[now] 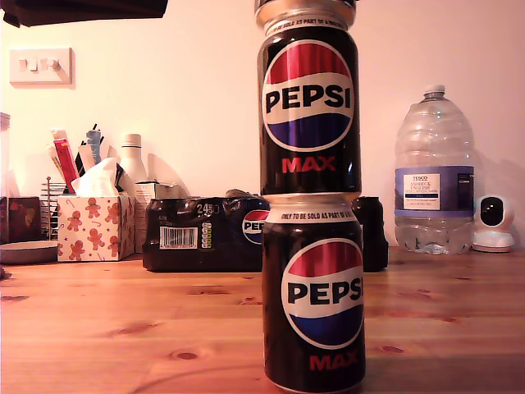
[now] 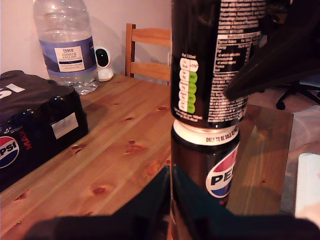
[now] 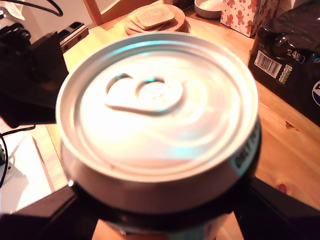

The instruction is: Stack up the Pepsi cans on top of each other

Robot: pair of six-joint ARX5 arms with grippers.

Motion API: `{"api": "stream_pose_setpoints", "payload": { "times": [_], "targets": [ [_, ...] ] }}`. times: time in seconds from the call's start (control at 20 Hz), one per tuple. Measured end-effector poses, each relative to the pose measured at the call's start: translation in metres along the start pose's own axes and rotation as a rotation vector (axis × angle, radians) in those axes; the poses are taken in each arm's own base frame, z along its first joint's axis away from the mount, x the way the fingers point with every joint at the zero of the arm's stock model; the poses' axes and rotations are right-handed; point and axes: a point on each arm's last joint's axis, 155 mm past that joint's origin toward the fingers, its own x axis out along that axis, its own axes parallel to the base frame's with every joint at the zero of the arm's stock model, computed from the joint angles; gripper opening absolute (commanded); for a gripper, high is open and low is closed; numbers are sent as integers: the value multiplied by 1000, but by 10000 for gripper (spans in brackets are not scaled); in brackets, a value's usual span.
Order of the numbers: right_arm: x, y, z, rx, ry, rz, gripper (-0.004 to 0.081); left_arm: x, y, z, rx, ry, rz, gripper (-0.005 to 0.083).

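Three black Pepsi cans stand stacked near the front of the wooden table (image 1: 98,320): one on top of another, silver rims, globe logos facing forward on the lower two. My second gripper (image 3: 160,210) clasps the top can; my first gripper (image 2: 200,150) straddles the stack, grip unclear. Behind: one multipack (image 1: 205,234), one water bottle (image 1: 434,172).

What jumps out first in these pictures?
Three black Pepsi cans stacked upright on the wooden table: each upper can sits on the one below, filling the middle of the exterior view. Behind them stand a shrink-wrapped multipack and, toward that view's right, a clear water bottle.
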Motion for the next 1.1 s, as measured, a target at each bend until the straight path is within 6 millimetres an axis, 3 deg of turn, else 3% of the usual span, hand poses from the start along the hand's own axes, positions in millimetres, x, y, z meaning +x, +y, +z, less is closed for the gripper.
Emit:
{"api": "stream_pose_setpoints", "payload": {
  "times": [1.1],
  "targets": [
    [-7,-6,-5,-14,61,-38,651,0,-2,1,2,-4,-11,-19]
  ]
}}
